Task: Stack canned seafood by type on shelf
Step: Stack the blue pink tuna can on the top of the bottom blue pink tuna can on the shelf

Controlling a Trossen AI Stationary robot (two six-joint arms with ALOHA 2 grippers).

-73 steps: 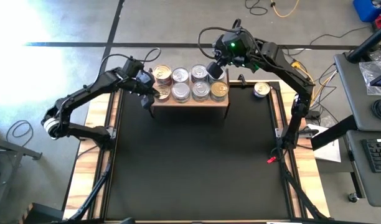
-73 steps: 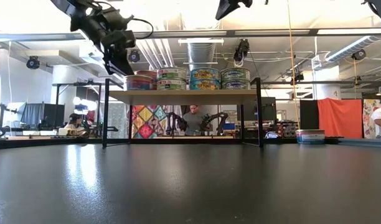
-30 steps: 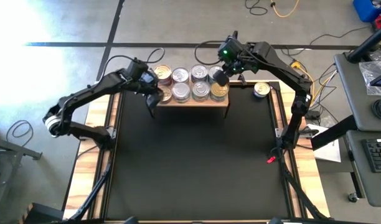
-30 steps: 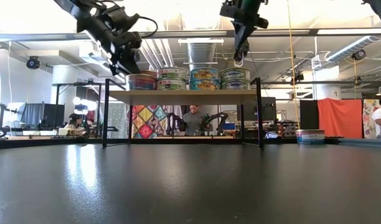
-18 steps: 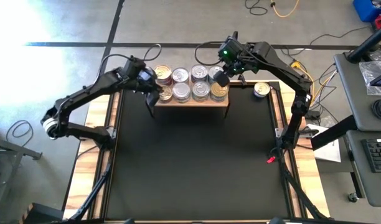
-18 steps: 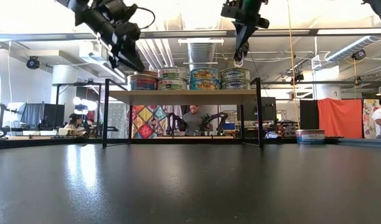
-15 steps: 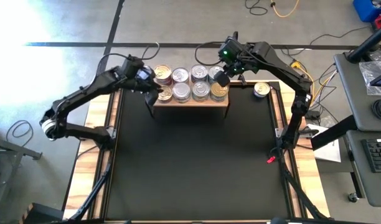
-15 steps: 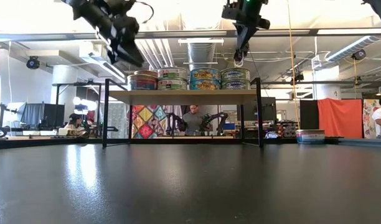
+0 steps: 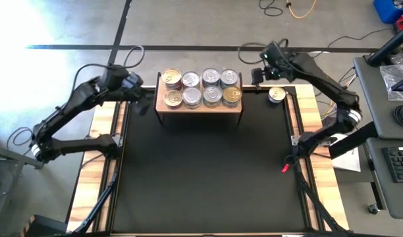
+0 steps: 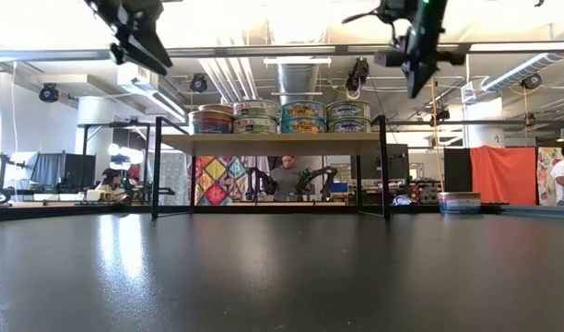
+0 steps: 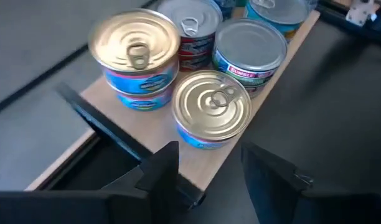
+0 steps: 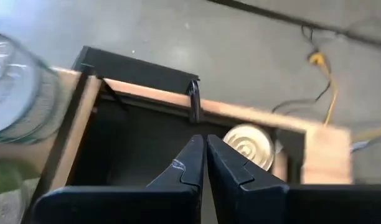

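High view: The shelf stands at the far edge of the black table mat, carrying eight stacks of canned seafood in two rows. One loose gold-lidded can sits on the mat near the far right corner, well apart from the shelf. The left gripper hangs just off the shelf's left end; the right gripper hangs between the shelf and the loose can.

Low view: The stacks show two tins high on the light-wood board. Risk: a low approach by either arm could clip the thin black legs or an outer stack and topple it. Behind the table lies an open workshop with ceiling ducts, an orange panel and a seated person.

Left wrist view: The left gripper's jaws stand spread and empty, facing a gold-lidded tin at the board's near edge. Risk: forward drift would push that tin into its neighbours.

Right wrist view: The right gripper's jaws are pressed together, aimed at the loose can. Risk: descending without opening would knock the can instead of gripping it.
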